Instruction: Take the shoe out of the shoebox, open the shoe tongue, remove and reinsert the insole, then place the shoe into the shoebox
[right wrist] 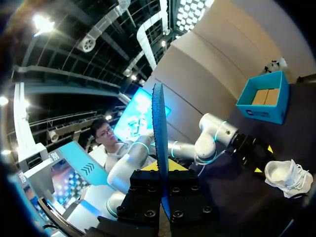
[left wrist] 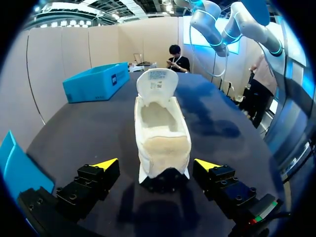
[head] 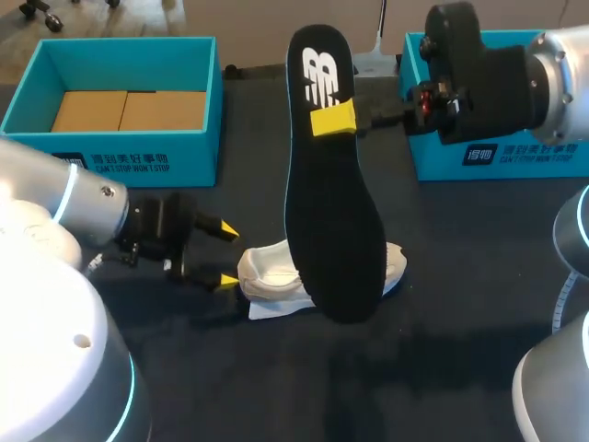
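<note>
The right hand (head: 336, 120) is clamped on the black insole (head: 333, 221), holding it raised over the white shoe (head: 271, 276), which lies on the table (head: 460, 295), outside the blue shoebox (head: 129, 157), with its heel between the spread fingers (head: 224, 228) of the left hand (head: 224, 253).

The tabletop (head: 479, 304) is a dark, almost black matte surface, and it reads a bit more navy in the left wrist view. The light looks soft and comes from overhead, so the shadows on it are blurry blotches rather than hard edges. There's a faint sheen toward the far end.
</note>
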### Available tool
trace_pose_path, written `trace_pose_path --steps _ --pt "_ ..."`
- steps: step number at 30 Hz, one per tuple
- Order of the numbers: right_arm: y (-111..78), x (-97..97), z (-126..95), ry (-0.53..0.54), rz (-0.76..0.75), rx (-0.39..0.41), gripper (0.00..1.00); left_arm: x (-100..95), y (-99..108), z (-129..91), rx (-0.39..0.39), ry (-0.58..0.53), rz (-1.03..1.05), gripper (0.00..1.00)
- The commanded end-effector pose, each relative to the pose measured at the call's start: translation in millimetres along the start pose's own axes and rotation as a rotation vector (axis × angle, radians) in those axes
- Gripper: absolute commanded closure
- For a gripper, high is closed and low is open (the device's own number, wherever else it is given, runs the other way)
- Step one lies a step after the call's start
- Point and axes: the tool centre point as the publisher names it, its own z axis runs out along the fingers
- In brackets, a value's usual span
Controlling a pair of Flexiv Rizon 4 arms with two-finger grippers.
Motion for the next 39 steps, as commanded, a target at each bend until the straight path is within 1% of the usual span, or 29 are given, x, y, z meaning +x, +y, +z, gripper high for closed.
trace_pose_path --steps 1,4,6,7,9,13,16,19,21,22,24,25,29,31,33,39 --pt "1.9 -1.1 4 0.000 0.001 0.001 1.00 -0.1 -1 -2 -0.012 0.003 -0.001 0.00" --pt "1.9 -1.1 4 0.000 0.001 0.001 1.00 -0.1 -1 -2 -0.012 0.003 -0.001 0.00" --pt "1.9 -1.1 4 0.000 0.001 0.001 1.00 6.1 -3 4 -0.016 -0.001 -0.023 0.00" --pt "1.9 -1.1 4 0.000 0.001 0.001 1.00 6.8 -3 3 -0.064 -0.020 -0.036 0.00" --pt "1.9 -1.1 4 0.000 0.001 0.001 1.00 6.2 -4 -1 -0.065 -0.025 -0.050 0.00" --pt "1.9 -1.1 4 0.000 0.001 0.001 1.00 2.8 -3 -9 -0.136 -0.057 -0.067 0.00" --pt "1.9 -1.1 4 0.000 0.001 0.001 1.00 2.1 -1 -13 -0.170 -0.058 -0.077 0.00" --pt "1.9 -1.1 4 0.000 0.001 0.001 1.00 2.2 -2 -16 -0.223 -0.057 -0.084 0.00" --pt "1.9 -1.1 4 0.000 0.001 0.001 1.00 2.6 -5 -18 -0.244 -0.054 -0.083 0.00" --pt "1.9 -1.1 4 0.000 0.001 0.001 1.00 1.8 -7 -19 -0.275 -0.063 -0.082 0.00" --pt "1.9 -1.1 4 0.000 0.001 0.001 1.00 0.7 -11 -22 -0.307 -0.049 -0.092 0.00" --pt "1.9 -1.1 4 0.000 0.001 0.001 1.00 0.5 -13 -24 -0.313 -0.053 -0.086 0.00" --pt "1.9 -1.1 4 0.000 0.001 0.001 1.00 0.5 -25 -30 -0.378 -0.038 -0.086 0.00" --pt "1.9 -1.1 4 0.000 0.001 0.001 1.00 0.9 -30 -33 -0.391 -0.041 -0.083 0.00" --pt "1.9 -1.1 4 0.000 0.001 0.001 1.00 0.2 -34 -35 -0.430 -0.042 -0.103 0.00" --pt "1.9 -1.1 4 0.000 0.001 0.001 1.00 3.6 -50 -36 -0.524 -0.022 -0.120 0.00"
